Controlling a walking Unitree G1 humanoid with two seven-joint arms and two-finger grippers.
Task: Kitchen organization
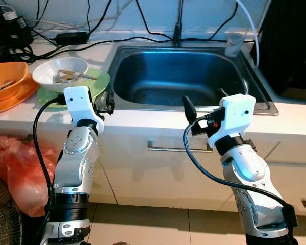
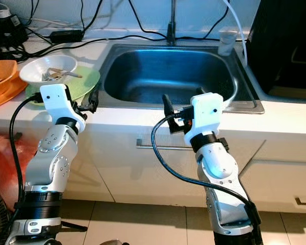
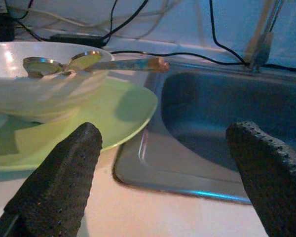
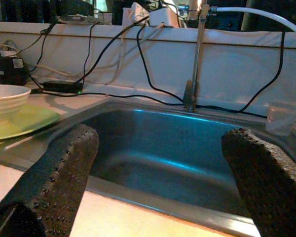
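You are at the start: nothing is in hand yet. Your left gripper [image 1: 108, 102] hovers at the counter edge with its fingers apart, just short of the green plate [image 1: 98, 81] that carries the white bowl [image 1: 59, 71] with its spoons [image 3: 64, 64]. Your right gripper [image 1: 204, 104] hangs before the steel sink [image 1: 186, 76], fingers also spread and holding nothing. The sink basin looks bare. The orange dishes [image 1: 7, 84] sit untouched on the counter beyond the bowl, so I judge every dish is left to move
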